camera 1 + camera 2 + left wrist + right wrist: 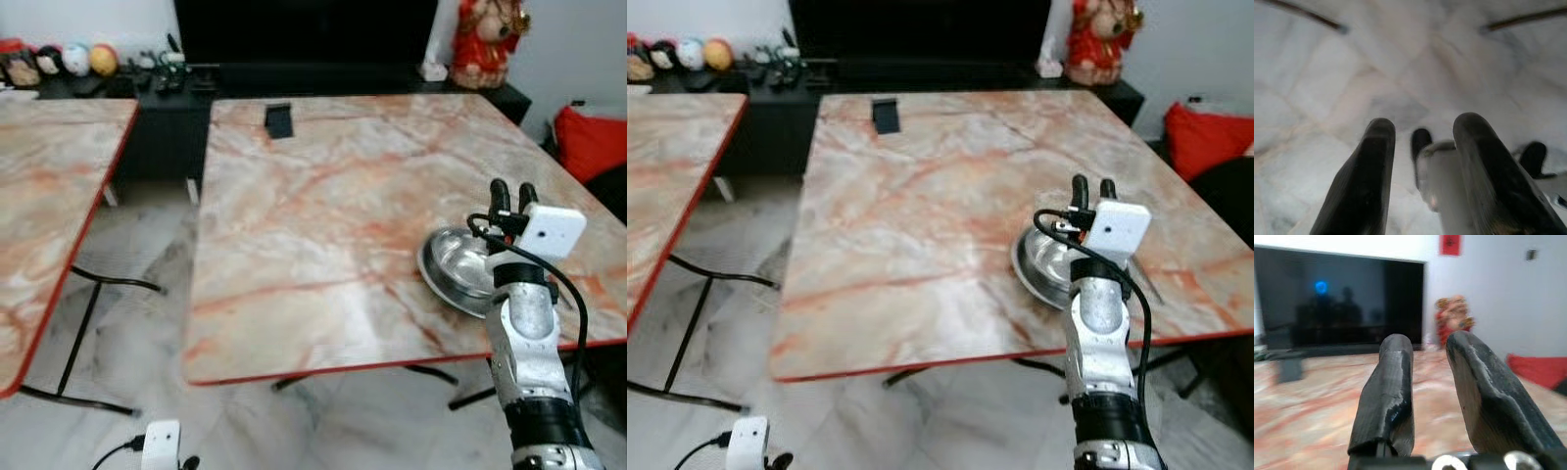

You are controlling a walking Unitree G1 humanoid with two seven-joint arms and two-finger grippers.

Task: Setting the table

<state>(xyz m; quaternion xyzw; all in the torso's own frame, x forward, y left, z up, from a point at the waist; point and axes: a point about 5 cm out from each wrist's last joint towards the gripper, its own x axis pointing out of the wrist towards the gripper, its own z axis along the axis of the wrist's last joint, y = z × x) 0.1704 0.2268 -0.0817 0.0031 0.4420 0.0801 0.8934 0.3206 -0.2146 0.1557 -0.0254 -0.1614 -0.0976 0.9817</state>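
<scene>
A second marble table [44,196] stands left, over pale marble floor [137,333], where the idle left gripper [1420,161] hangs, fingers narrowly apart. The main marble table [323,215] carries a steel bowl [456,266] near its right front edge. The right gripper [513,196] hovers above the bowl, narrowly parted, empty.

Marble-patterned table [323,225], red-edged, on black legs. Steel bowl [458,269] near the right front edge, shallow, partly hidden behind the right arm. Right gripper [513,195] raised above the bowl, two black fingers pointing forward, narrow gap between. White camera box on the wrist. Small black object [279,119] near the far edge. Second marble table [49,196] at left. Dark television [304,29], red figurine [487,41], red cushion [593,142] beyond.
</scene>
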